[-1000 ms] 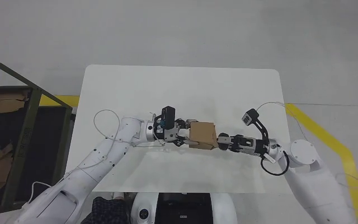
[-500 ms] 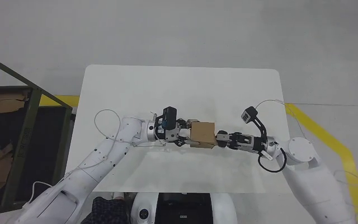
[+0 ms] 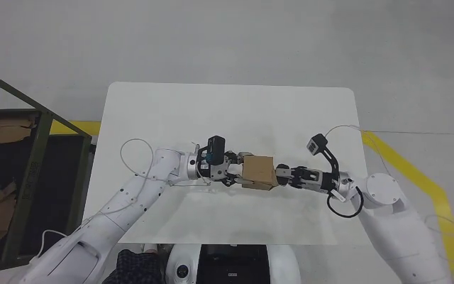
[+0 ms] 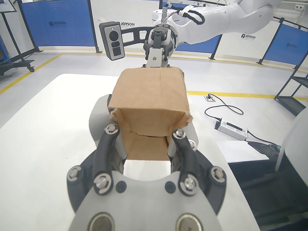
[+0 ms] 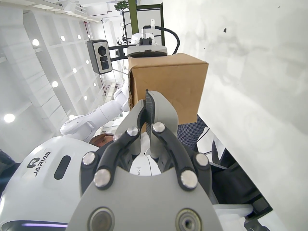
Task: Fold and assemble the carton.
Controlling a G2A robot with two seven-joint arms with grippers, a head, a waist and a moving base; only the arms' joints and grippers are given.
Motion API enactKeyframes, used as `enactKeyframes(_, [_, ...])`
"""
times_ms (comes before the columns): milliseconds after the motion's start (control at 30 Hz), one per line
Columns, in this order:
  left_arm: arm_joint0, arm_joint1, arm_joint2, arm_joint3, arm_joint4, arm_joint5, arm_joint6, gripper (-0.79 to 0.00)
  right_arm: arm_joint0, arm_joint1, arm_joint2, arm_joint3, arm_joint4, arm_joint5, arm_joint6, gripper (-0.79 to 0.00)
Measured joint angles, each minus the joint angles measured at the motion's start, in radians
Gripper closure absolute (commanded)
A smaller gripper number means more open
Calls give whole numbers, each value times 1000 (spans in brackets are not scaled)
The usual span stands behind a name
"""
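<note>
Over the white tabletop point(image 3: 227, 106), just toward 3 o'clock from its middle, you have the brown carton point(image 3: 257, 171) caught end to end between both arms. Your left end effector point(image 3: 237, 171) sits at the carton's 9 o'clock, spread wide, its two fingers point(image 4: 99, 121) clamped on the outer walls of the near end. Your right end effector point(image 5: 147, 97) sits at the carton's 3 o'clock with its fingers pressed tight together and nothing between them. Their joined tips are set against the far end panel like a blunt pusher. The carton is held up well clear of the tabletop.

By the look of it, the job is well past halfway. The body stands squared up as a box, and the end facing the right arm shows a flat, closed panel. The end inside the left arm's grip is the unfinished part. One flap point(image 4: 147, 147) is folded inward, a dark gap runs across above it, and the ragged upper edge flares outward rather than lying flush. What seems left for you is to seat that end's flaps and close the gap. That will likely mean shifting the left grip off the opening, since the fingers straddle it.
</note>
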Motion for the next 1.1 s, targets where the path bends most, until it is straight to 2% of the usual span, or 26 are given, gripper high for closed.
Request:
enactKeyframes(400, [-9, -8, 9, 12, -14, -3, -17, -351, 10, 0, 1, 2, 0, 1, -1, 0])
enactKeyframes(733, [-15, -11, 2, 28, -21, 1, -15, -351, -74, 11, 63, -30, 42, -8, 14, 0])
enactKeyframes(967, [-17, -13, -1, 34, -20, 2, -14, -351, -101, 12, 65, -59, 53, -3, 15, 0])
enactKeyframes(1100, [-17, -14, -1, 35, -18, 2, -14, -351, -102, 11, 57, -63, 57, 1, 13, -28])
